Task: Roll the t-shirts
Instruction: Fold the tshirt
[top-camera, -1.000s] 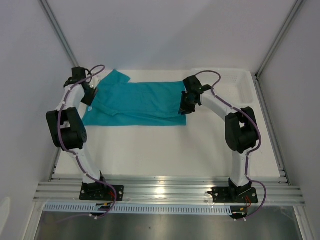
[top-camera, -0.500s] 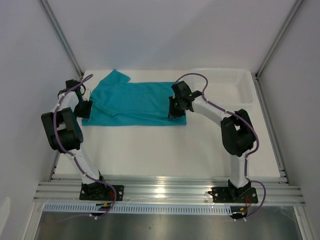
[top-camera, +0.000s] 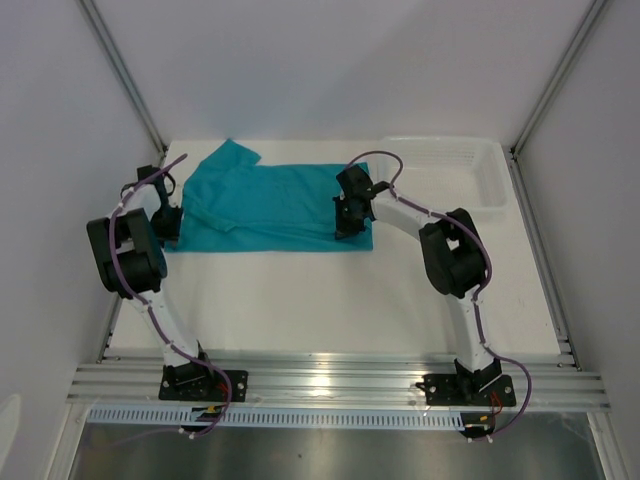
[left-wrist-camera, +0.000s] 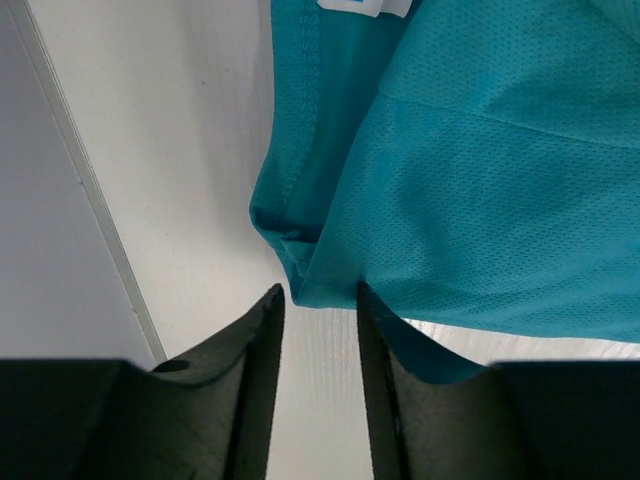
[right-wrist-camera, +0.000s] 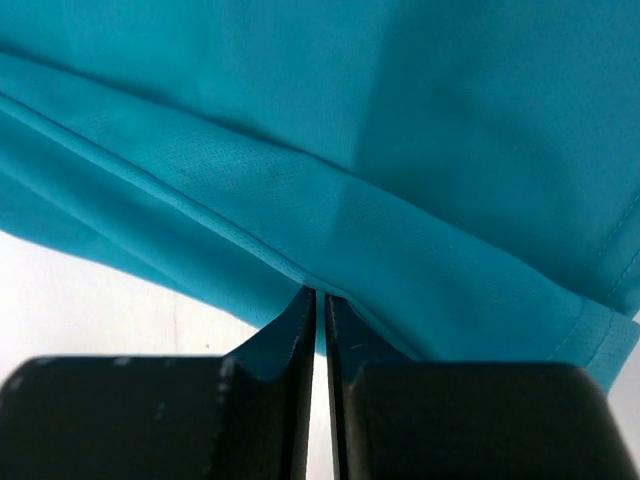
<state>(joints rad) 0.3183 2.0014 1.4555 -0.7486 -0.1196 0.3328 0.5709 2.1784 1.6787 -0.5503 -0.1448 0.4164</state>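
The teal t-shirt (top-camera: 270, 205) lies spread flat at the back of the table, its white neck label (left-wrist-camera: 365, 8) showing in the left wrist view. My left gripper (top-camera: 170, 224) sits at the shirt's left near corner. Its jaws (left-wrist-camera: 318, 292) are open a finger's width, and the hem corner (left-wrist-camera: 300, 270) lies just at the fingertips with bare table between them. My right gripper (top-camera: 346, 220) is over the shirt's right near part. Its jaws (right-wrist-camera: 321, 295) are shut down to a slit on a raised fold of the fabric (right-wrist-camera: 330, 215).
A white plastic basket (top-camera: 482, 178) stands at the back right of the table. Grey frame posts and side walls close in the table on the left and right. The arm bases are bolted to the rail at the near edge.
My left gripper came nearer along the shirt's left edge to its corner and its jaws narrowed. My right gripper slid left onto the shirt and closed on the fabric.
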